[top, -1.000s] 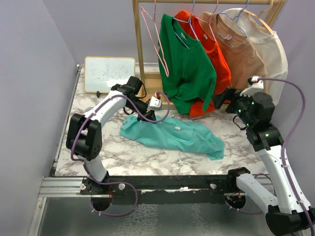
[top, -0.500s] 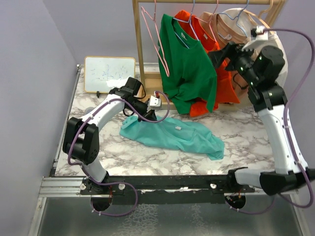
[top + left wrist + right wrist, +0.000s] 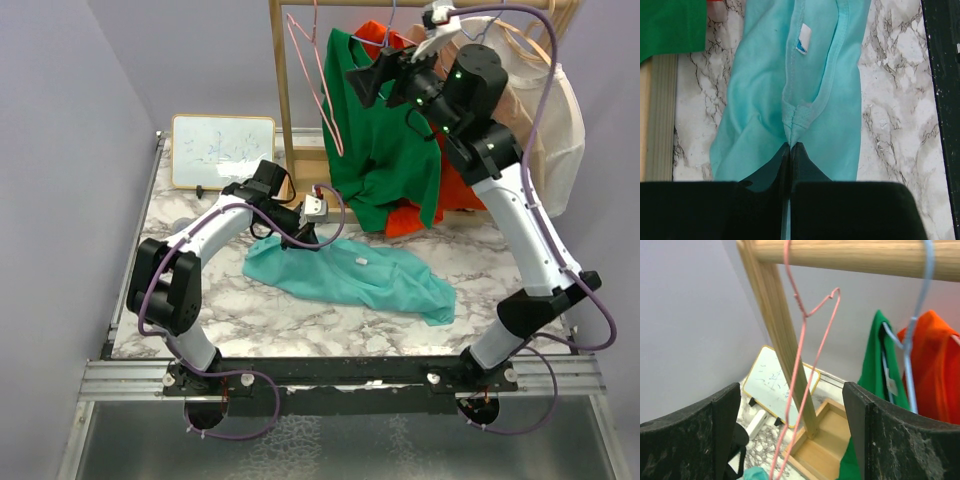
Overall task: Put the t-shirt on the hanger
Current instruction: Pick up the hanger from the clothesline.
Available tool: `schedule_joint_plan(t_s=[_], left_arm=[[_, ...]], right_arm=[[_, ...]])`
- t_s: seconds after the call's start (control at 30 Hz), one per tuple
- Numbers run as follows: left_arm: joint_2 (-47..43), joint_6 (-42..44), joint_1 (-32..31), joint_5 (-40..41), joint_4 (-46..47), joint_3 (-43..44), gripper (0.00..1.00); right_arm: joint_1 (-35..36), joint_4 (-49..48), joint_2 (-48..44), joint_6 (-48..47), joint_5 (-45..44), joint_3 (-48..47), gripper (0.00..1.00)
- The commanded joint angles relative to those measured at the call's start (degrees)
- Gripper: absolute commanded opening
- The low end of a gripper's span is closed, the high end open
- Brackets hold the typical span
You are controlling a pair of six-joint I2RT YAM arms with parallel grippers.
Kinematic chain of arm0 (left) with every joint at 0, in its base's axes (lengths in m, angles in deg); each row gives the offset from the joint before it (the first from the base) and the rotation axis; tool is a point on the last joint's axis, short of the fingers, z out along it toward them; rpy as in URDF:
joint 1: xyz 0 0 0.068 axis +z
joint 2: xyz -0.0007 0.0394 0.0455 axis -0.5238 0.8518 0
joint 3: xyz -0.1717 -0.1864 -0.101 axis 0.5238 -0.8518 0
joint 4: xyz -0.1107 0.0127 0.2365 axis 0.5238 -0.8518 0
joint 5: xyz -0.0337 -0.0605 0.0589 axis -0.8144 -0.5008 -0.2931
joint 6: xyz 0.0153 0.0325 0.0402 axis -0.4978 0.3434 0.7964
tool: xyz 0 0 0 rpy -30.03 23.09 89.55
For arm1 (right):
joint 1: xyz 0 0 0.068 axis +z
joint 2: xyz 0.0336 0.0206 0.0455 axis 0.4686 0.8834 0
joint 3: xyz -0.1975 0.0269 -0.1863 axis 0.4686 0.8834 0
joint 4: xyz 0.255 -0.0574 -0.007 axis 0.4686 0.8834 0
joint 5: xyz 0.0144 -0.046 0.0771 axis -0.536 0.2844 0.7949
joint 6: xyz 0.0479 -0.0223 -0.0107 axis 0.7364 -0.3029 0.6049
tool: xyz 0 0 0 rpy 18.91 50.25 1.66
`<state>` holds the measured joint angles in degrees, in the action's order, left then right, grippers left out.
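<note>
Under the wooden rail (image 3: 865, 257), the hanger (image 3: 803, 315) hangs ahead of the released right gripper (image 3: 790, 410). Closing off-centre could swing the thin wire aside or unhook it. Below the rail, the left gripper (image 3: 790, 150) is clenched on the collar of the t-shirt (image 3: 765, 75), which lies on the table (image 3: 890, 100).

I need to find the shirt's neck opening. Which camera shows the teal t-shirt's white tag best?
The left wrist view: the tag is large and sharp inside the t-shirt's collar, just beyond the left pincer shut on it. The top external view shows only a white speck; the right wrist view does not show it.
</note>
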<state>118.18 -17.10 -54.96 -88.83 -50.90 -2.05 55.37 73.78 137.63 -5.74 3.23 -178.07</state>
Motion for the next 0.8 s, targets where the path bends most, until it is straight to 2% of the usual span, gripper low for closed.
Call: schedule_joint_plan(t_s=[0.0,0.17,0.77], left_arm=[[-2.7,-1.5,-0.1,-1.0,1.4,-0.7,0.0],[-3.1,-1.8,-0.1,-1.1,1.3,-1.3,0.0],[-2.2,-2.8,-0.1,-2.2,2.5,-1.8,0.0]], right_arm=[[3.6,1.9,4.6,-2.9,-8.1,-3.3,0.83],[4.2,-0.2,8.1,-2.1,-10.2,-2.8,0.84],[4.7,-4.2,12.9,0.2,-6.6,-2.2,0.85]])
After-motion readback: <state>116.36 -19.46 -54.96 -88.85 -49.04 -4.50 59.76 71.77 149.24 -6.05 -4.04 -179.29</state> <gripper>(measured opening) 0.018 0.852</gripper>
